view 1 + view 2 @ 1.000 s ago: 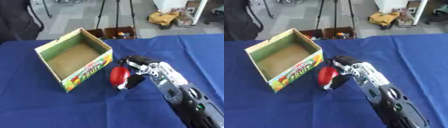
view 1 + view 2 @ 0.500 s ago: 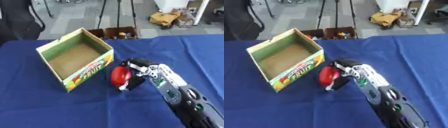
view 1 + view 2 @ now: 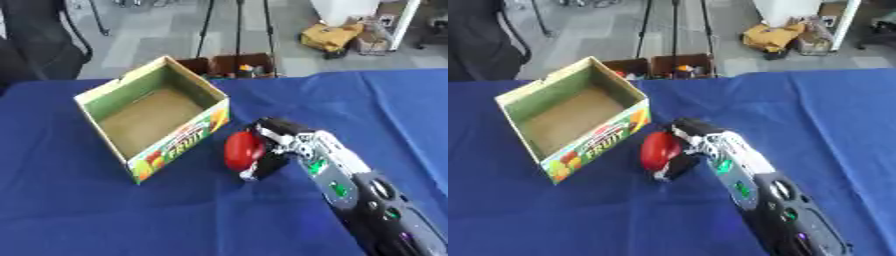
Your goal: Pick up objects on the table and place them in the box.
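A red rounded object (image 3: 242, 150) sits on the blue tablecloth just right of the box's near corner. My right hand (image 3: 278, 145) is curled round it, fingers over the top and thumb under its near side. The open cardboard box (image 3: 153, 116), green inside with a fruit print on its front wall, stands at the left with nothing in it. My left hand shows in neither view.
The blue tablecloth (image 3: 105, 215) covers the whole table. Beyond the far edge stand brown bins (image 3: 234, 65) on the floor, a tripod and a dark chair (image 3: 35, 40) at the upper left. My right forearm (image 3: 367, 200) runs toward the lower right corner.
The right hand has stayed wrapped on the red object beside the box. The view has shifted slightly; the hand sank slightly and closed a little.
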Robot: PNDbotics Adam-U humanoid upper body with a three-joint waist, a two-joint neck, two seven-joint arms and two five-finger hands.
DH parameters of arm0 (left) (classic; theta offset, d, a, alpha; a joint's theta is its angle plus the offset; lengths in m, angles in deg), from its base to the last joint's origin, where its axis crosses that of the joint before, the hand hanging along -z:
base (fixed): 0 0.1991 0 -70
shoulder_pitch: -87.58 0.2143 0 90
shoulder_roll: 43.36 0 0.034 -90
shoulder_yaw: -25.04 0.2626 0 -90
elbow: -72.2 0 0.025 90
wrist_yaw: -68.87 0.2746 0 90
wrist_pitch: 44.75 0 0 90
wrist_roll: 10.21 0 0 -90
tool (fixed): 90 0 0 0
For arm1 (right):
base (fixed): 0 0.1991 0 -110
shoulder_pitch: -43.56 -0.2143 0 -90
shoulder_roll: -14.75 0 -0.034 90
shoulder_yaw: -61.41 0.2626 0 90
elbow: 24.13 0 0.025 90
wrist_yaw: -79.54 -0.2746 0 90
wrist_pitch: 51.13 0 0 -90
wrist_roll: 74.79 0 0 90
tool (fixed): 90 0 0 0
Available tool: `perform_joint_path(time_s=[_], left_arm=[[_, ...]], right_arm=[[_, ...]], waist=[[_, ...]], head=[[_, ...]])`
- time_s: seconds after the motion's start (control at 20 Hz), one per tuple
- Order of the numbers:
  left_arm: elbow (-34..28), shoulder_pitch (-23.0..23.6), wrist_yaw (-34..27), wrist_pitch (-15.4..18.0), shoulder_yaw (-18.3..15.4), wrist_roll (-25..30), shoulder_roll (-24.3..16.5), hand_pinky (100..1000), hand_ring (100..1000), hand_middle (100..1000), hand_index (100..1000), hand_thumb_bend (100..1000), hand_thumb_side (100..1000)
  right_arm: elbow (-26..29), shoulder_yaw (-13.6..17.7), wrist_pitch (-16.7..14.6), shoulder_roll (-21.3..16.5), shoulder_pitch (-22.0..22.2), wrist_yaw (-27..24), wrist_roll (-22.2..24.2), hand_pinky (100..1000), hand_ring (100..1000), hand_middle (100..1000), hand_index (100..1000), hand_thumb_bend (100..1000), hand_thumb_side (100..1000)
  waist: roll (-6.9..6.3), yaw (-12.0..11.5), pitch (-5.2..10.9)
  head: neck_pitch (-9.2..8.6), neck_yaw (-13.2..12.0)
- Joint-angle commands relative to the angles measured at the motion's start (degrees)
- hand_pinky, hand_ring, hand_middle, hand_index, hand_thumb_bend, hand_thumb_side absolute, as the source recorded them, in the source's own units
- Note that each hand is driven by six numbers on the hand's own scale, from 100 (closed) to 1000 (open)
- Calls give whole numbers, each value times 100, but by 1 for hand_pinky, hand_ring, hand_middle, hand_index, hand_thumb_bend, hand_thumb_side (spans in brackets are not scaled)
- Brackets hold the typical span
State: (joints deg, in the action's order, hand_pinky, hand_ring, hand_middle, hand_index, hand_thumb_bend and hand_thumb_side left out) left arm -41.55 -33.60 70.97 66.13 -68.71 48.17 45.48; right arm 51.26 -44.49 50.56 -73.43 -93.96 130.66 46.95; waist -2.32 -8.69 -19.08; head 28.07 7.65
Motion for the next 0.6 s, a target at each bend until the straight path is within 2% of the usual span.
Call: perform_joint_path(time_s=[0.05,0.4,0.6], left_arm=[[-85,-78,-11,-10,-20,-3,-74,717,853,849,884,100,1000],[-85,-90,-15,-4,-24,-6,-68,717,853,849,883,100,1000],[-85,-90,-14,-8,-25,-9,-69,717,853,849,883,100,1000]], right_arm=[[-60,38,59,15,-81,56,-194,494,591,697,813,550,378],[-187,1,126,57,-102,173,-523,434,537,615,733,511,273],[-203,-11,124,62,-93,170,-621,423,528,603,712,499,248]], waist=[[65,-15,34],[76,-27,33],[76,-22,29]], head=[[-62,-3],[-89,9],[-90,10]])
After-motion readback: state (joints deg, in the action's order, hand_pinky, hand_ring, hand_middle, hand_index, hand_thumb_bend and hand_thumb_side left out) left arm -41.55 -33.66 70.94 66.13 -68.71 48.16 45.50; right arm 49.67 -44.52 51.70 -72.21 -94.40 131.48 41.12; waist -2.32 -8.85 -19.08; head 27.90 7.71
